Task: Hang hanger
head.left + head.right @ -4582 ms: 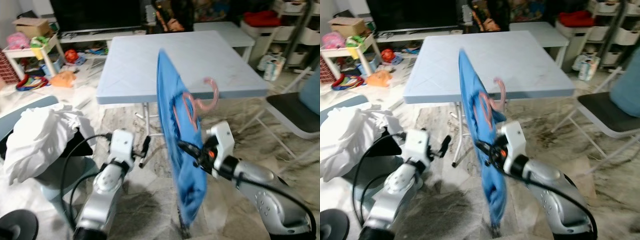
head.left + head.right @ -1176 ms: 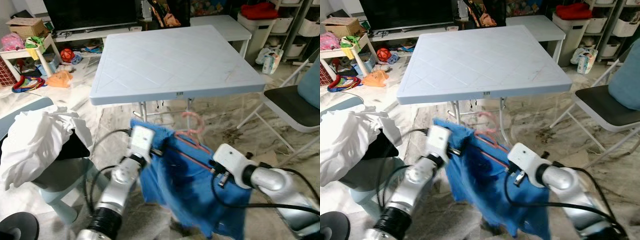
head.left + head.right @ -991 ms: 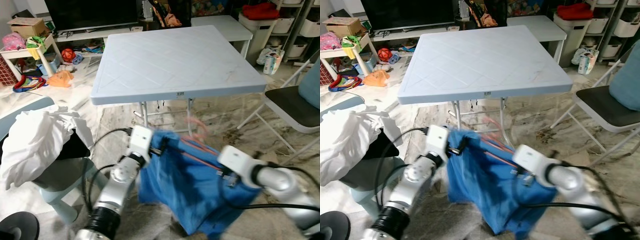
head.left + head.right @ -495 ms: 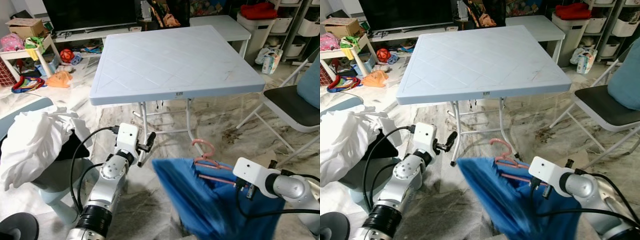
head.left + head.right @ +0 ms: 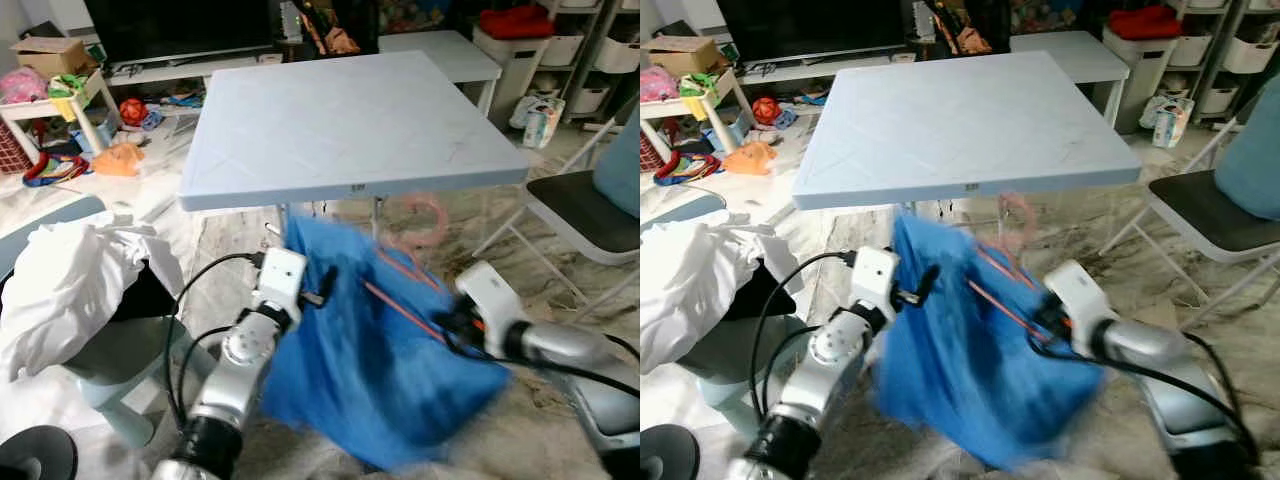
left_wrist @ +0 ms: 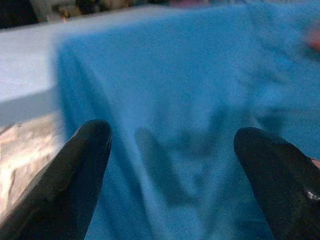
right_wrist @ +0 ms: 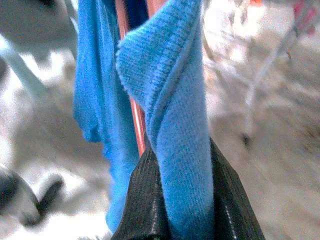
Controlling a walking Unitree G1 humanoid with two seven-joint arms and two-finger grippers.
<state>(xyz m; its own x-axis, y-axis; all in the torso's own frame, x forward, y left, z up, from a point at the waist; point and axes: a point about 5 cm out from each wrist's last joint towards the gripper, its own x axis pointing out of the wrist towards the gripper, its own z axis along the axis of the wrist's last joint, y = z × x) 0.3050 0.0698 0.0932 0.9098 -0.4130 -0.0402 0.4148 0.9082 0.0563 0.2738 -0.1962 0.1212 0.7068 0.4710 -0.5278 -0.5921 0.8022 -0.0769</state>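
A blue shirt hangs on a pink hanger whose hook points up near the table's front edge. The whole garment is motion-blurred. My right gripper holds it from the right; in the right wrist view the gripper is shut on a fold of blue cloth and the pink hanger bar. My left gripper is at the shirt's left edge. In the left wrist view its fingers stand wide apart, with blue cloth just beyond them.
A light blue folding table stands straight ahead. To the left, white laundry is piled on a low chair. A dark-seated folding chair stands at the right. Toys and boxes clutter the far-left floor.
The right gripper has swung the shirt and hanger to the left. The shirt now reaches the left gripper, which stood clear of it half a second ago.
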